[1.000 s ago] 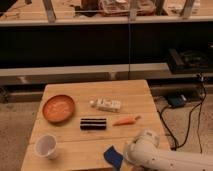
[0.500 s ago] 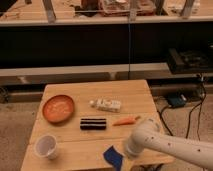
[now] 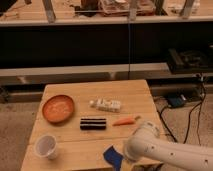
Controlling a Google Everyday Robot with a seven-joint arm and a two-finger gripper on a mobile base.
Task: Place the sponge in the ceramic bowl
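At the near edge of the table (image 3: pixel 80 149), the gripper (image 3: pixel 127 161) sat just beside the sponge (image 3: pixel 113 156); whether it grasped the pad could not be told. Behind lay a cup (image 3: pixel 46 146), a black block (image 3: pixel 93 123) and, far left, the bowl (image 3: pixel 58 108).

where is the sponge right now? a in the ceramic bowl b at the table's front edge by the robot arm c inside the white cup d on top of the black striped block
b: the sponge is at the front edge of the table, right by the pincer, well apart from the ceramic bowl.
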